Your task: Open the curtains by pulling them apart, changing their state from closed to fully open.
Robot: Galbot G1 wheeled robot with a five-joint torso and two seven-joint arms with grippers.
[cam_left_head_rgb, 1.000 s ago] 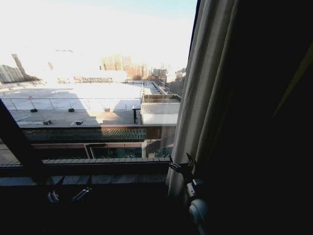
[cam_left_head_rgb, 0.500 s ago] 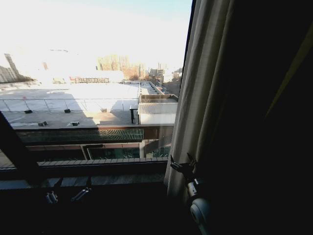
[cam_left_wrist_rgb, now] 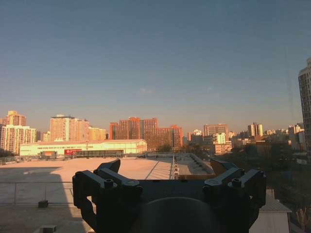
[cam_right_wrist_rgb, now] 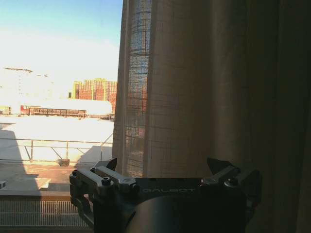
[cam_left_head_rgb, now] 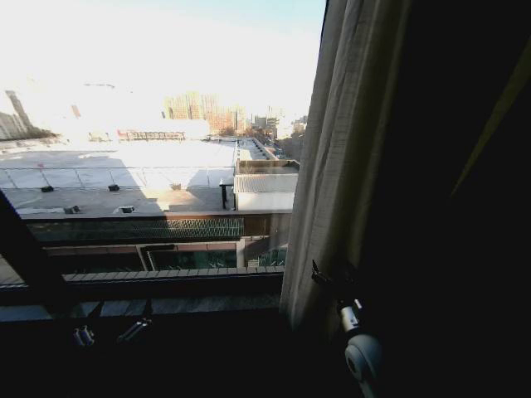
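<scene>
Head view: the curtain (cam_left_head_rgb: 344,157) hangs gathered at the right side of the window, its long vertical folds running from the top edge down to the sill (cam_left_head_rgb: 166,286). Its left edge stands just right of the window's middle. To the left of it the glass (cam_left_head_rgb: 158,124) is uncovered, giving an open view of rooftops and distant buildings. A dark frame bar (cam_left_head_rgb: 29,245) slants across the lower left corner of the window.

The right gripper (cam_left_head_rgb: 332,278) is low at the curtain's foot, against the fabric's lower folds, with the arm's pale wrist joint (cam_left_head_rgb: 363,355) below it. In the right wrist view the right gripper (cam_right_wrist_rgb: 163,167) faces the curtain (cam_right_wrist_rgb: 204,87) closely; its two fingers (cam_right_wrist_rgb: 109,167) stand spread apart with nothing clamped between them, and the sheer weave fills the space ahead. Whether the fingertips touch the fabric cannot be told.

The left gripper (cam_left_head_rgb: 108,333) sits low below the sill, near the lower left of the window, well apart from the curtain. In the left wrist view the left gripper (cam_left_wrist_rgb: 167,170) points out through bare glass at the skyline, fingers (cam_left_wrist_rgb: 109,170) released and spread, holding nothing.
</scene>
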